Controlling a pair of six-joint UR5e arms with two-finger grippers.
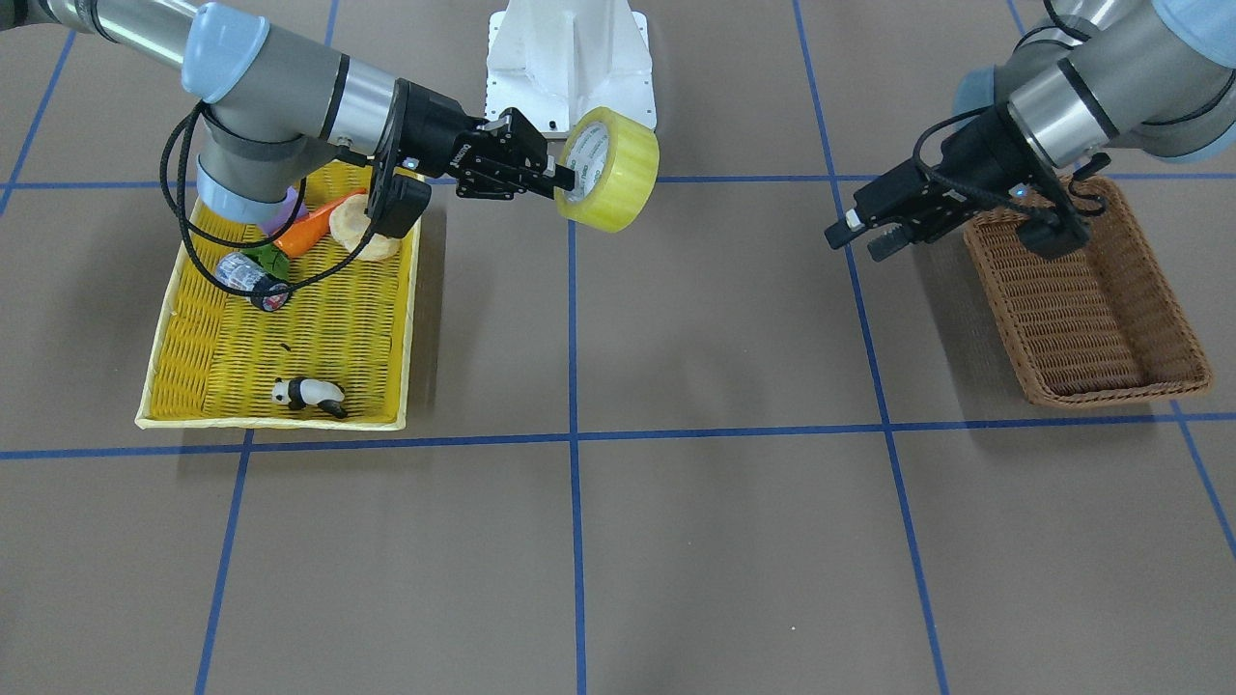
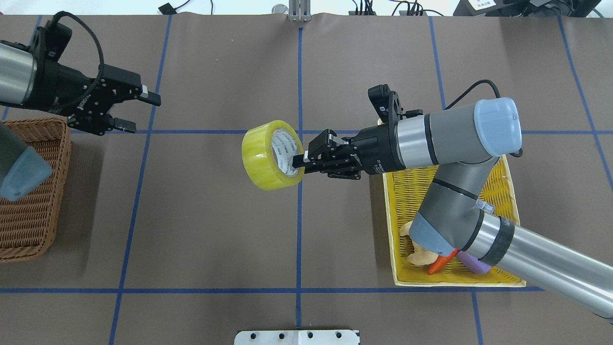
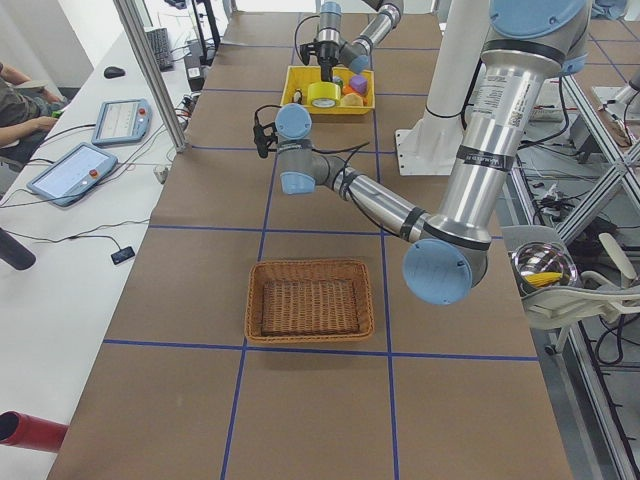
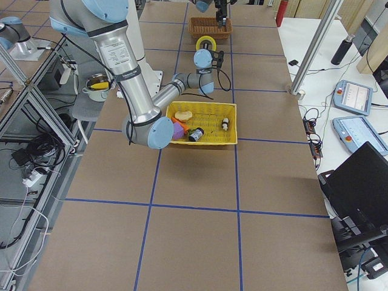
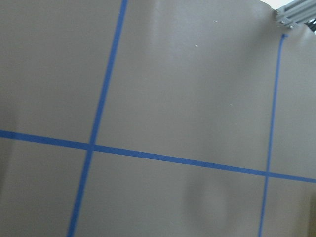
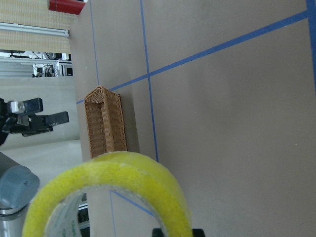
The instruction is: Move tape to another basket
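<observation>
the tape [image 2: 268,158] hangs above the table [image 2: 210,230] at mid-frame in the overhead view, its wall pinched by the right gripper [image 2: 298,163], one finger inside the core. it looks light, stiff and slick-sided, so that wall pinch seems the sound hold. the left gripper [image 2: 140,112] hovers spread and empty at upper left, near the basket [image 2: 28,211]. the surface is flat brown paper with blue grid lines; a yellow tray [image 2: 407,191] sits lower right, well apart from the basket.
</observation>
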